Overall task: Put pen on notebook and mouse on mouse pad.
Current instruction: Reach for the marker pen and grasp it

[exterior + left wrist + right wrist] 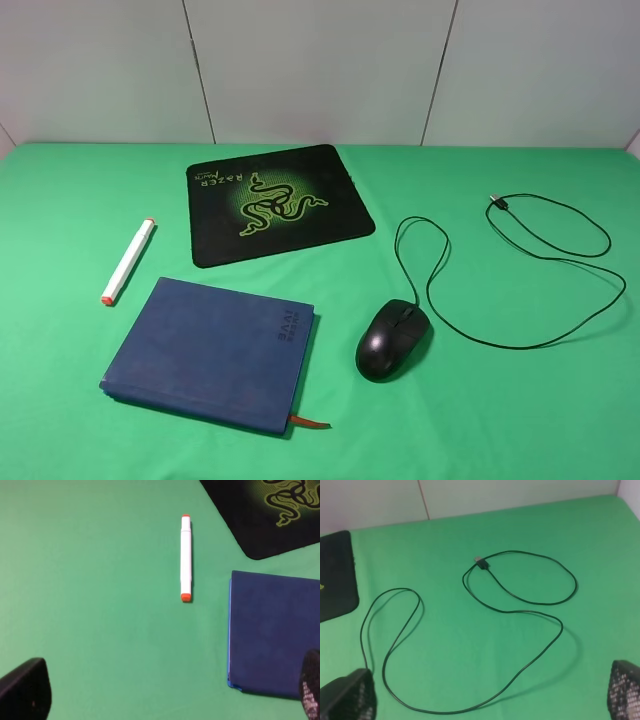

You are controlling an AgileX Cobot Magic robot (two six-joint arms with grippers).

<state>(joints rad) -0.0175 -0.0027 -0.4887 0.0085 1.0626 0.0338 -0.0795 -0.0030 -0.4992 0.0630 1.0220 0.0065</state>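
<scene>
Left gripper (pixel 167 695) wide open, empty — the pen (pixel 185 557) lies ahead of its fingers (pixel 25 692), apart, left of the notebook (pixel 272 630). Right gripper (pixel 485 695) equally wide, empty — the cable (pixel 525 611) of the mouse (pixel 393 340) sprawls beneath.

Pen (pixel 127 262) clear all rnd; cable (pixel 562 625) loops nr mouse (pixel 393 340).

You look down from high over the whole green tabletop (pixel 60 200) toward the back wall (pixel 320 70). Your left wrist camera hangs close above the pen (pixel 185 557) and notebook (pixel 275 635), your right above the cable (pixel 520 611); all three catch the mouse pad (pixel 280 205).
</scene>
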